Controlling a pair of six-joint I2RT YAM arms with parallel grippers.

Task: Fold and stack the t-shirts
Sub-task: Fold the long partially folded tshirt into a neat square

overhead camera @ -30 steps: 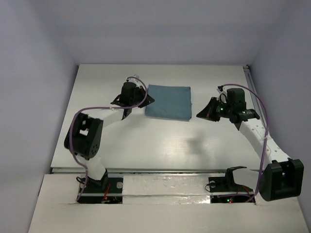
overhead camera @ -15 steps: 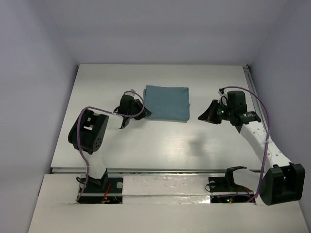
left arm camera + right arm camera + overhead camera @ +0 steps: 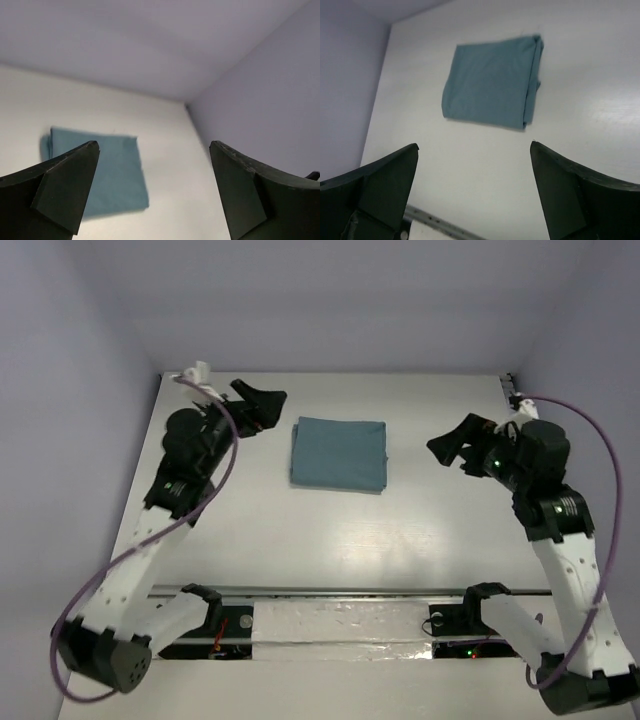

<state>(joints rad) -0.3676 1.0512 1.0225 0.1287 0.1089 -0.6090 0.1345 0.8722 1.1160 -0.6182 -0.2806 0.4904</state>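
One teal t-shirt lies folded into a flat rectangle at the back middle of the white table. The same t-shirt shows in the left wrist view and the t-shirt in the right wrist view. My left gripper is raised to the left of it, open, with nothing between its fingers. My right gripper is lifted to the right of it, open and empty too. Neither gripper touches the cloth. In the wrist views the left gripper and the right gripper stand wide apart.
Lilac walls close the table on three sides. A metal rail runs along the near edge, with the arm bases in front of it. Another rail lines the right edge.
Both grippers went from shut to open. Both arms rose and drew away from the folded t-shirt, the left one toward the back left, the right one outward to the right.
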